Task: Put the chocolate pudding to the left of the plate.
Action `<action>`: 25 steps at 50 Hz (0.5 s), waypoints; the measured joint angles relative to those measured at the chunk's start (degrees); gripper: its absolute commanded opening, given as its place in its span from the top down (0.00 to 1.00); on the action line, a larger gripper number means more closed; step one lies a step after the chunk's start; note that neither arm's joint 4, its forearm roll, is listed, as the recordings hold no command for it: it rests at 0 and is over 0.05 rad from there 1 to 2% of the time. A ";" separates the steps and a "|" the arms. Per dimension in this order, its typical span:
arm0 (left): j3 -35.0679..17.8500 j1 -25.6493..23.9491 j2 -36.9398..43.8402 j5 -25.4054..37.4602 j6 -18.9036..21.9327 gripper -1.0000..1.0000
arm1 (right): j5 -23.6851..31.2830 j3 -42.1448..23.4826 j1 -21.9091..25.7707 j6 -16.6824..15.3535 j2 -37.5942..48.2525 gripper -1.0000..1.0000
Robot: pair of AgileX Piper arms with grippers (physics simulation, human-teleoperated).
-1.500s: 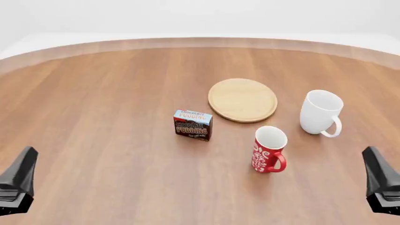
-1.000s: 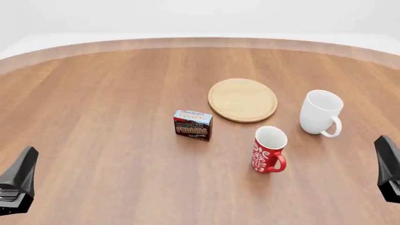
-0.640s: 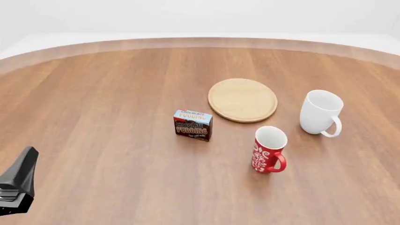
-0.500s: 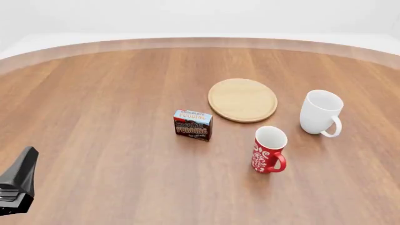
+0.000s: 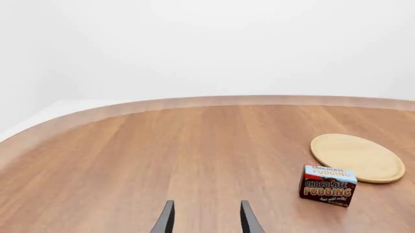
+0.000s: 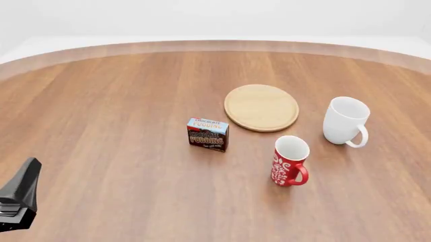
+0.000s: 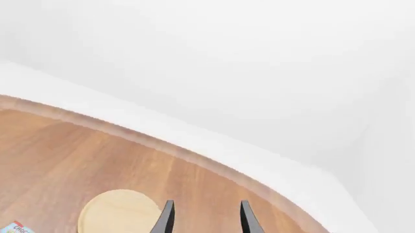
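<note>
One rectangular carton of chocolate pudding (image 6: pixel 207 134) stands beside one round light-wood plate (image 6: pixel 261 107); two glossy mugs, red (image 6: pixel 290 161) and white (image 6: pixel 346 121). Left gripper (image 5: pixel 206 218) and right gripper (image 7: pixel 206 217) gape, holding nothing.

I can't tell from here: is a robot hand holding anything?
Nothing is held. Both the left gripper and right gripper are open and empty; the chocolate pudding stands alone.

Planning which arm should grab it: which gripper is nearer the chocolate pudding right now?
Hard to rank. The left gripper sits low at the table's near-left, well short of the chocolate pudding. The right gripper is outside the front view, raised, pointing past the plate.
</note>
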 measured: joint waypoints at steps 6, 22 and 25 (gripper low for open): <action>0.00 0.00 0.00 0.00 0.00 0.00 | 1.73 -5.48 2.50 -3.23 5.00 0.00; 0.00 0.00 0.00 0.00 0.00 0.00 | 7.40 -22.07 8.22 -8.95 19.36 0.00; 0.00 0.00 0.00 0.00 0.00 0.00 | 8.77 -24.71 8.94 -9.49 21.96 0.00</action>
